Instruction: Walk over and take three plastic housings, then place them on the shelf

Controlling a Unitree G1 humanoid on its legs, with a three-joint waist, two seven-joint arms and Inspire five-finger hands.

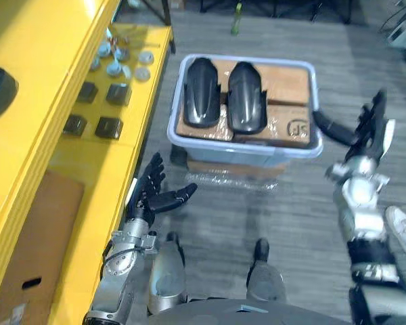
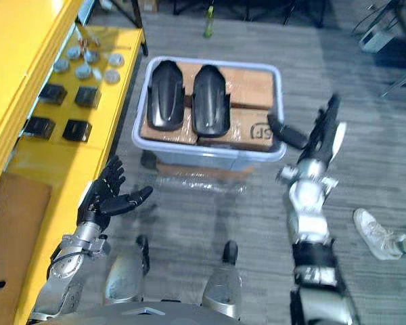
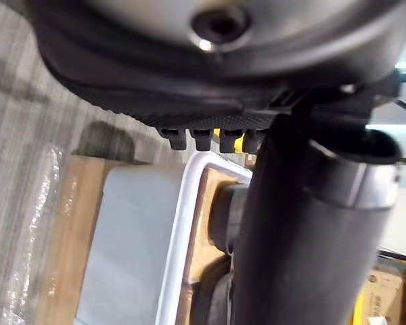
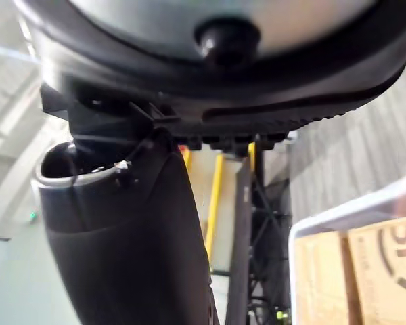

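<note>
Two black plastic housings (image 1: 201, 91) (image 1: 247, 97) lie side by side on cardboard inside a pale blue bin (image 1: 243, 147) on the floor straight ahead. My left hand (image 1: 153, 191) hangs open near the bin's near left corner, fingers spread, holding nothing. My right hand (image 1: 365, 132) is raised just right of the bin's right rim, fingers straight and its thumb pointing toward the bin, also empty. In the left wrist view the bin's white rim (image 3: 179, 223) and a dark housing (image 3: 223, 223) show past the thumb.
A yellow shelf (image 1: 68, 176) runs along my left, carrying several small black blocks (image 1: 108, 126) and grey round parts (image 1: 115, 68). A cardboard box (image 1: 27, 257) sits on its lower level. A green bottle (image 1: 237, 19) stands beyond the bin. A person's white shoe (image 1: 404, 230) is at the right.
</note>
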